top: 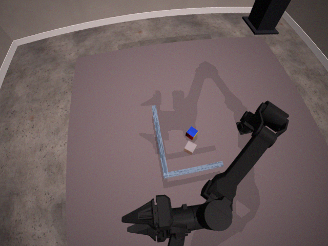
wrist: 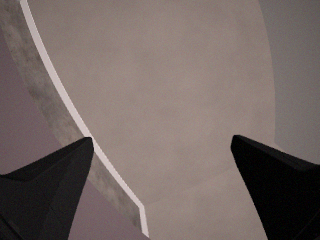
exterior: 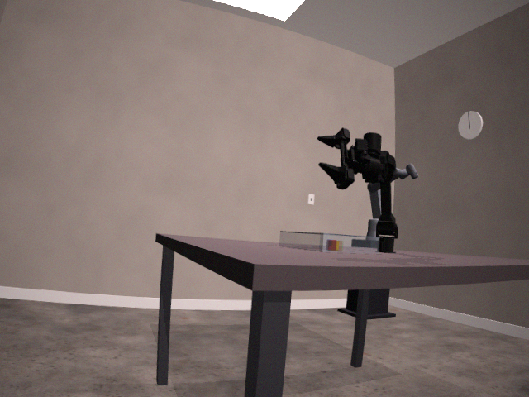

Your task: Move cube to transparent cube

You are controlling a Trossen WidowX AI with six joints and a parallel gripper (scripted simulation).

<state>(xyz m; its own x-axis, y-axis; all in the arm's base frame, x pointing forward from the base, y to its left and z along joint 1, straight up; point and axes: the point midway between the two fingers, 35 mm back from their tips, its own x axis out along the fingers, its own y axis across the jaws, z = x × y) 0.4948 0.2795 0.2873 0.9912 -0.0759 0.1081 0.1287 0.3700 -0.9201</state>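
The cube (top: 191, 132) has a blue top and red and yellow sides. It rests on the table inside the corner of an L-shaped blue-grey wall (top: 159, 137) (exterior: 298, 237). In the exterior view the cube (exterior: 334, 245) shows as a small red and yellow patch. The pale transparent cube (top: 190, 147) lies just in front of it, nearly touching. My gripper (top: 125, 224) (exterior: 320, 151) (wrist: 164, 143) is open and empty. It hangs high above the table, far from both cubes. The wrist view shows only wall, floor and a table edge between the fingers.
The arm's base stands on the brownish table (top: 105, 105) (exterior: 298, 269) to the right of the cubes. A black pedestal (top: 264, 16) (exterior: 367, 303) stands on the floor beyond the far corner of the table.
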